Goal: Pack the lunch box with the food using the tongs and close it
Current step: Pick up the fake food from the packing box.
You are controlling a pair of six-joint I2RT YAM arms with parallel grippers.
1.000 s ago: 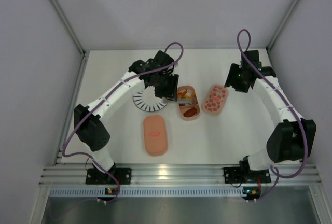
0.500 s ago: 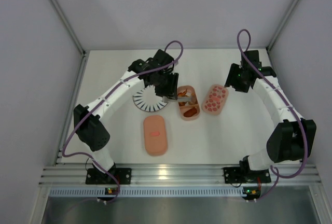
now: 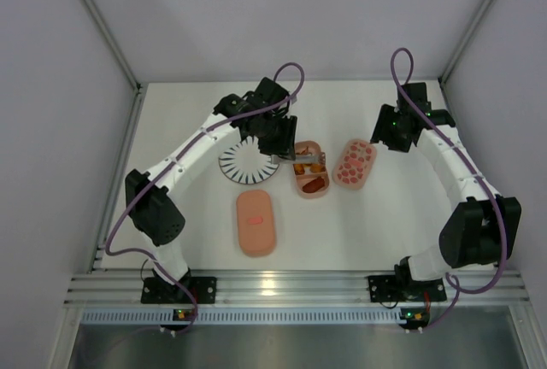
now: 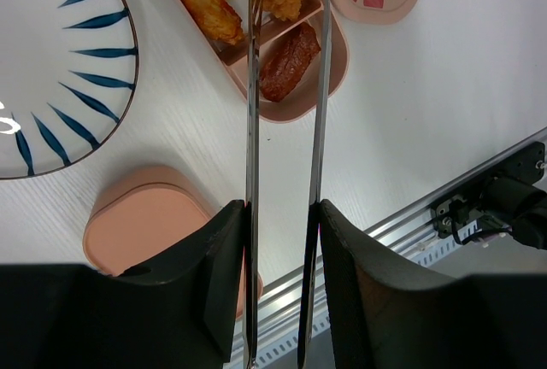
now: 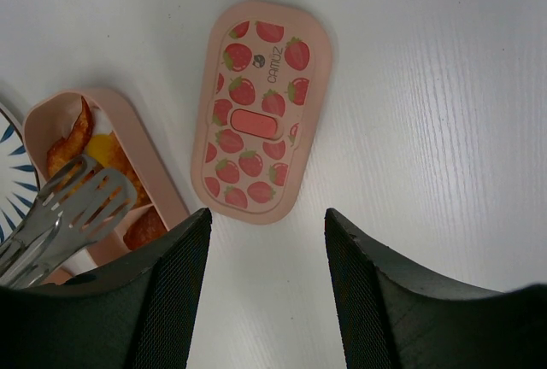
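My left gripper is shut on the silvery tongs, one thin arm against each finger. The tongs reach out over a pink divided tray of the lunch box. In the tray lies the food: orange fried pieces, a yellow piece and a dark brown piece. The slotted tong tips hover over the tray, close together. A strawberry-spotted lid lies flat right of the tray. My right gripper hangs open above the table by that lid. A pink lid with a red mark sits nearer the arms.
A round white plate with dark radial stripes lies left of the tray, under my left arm. White walls enclose the table on three sides. An aluminium rail runs along the near edge.
My left wrist has shifted slightly toward the back and turned the tongs more crosswise over the tray, squeezing them a little. The right arm has not moved.
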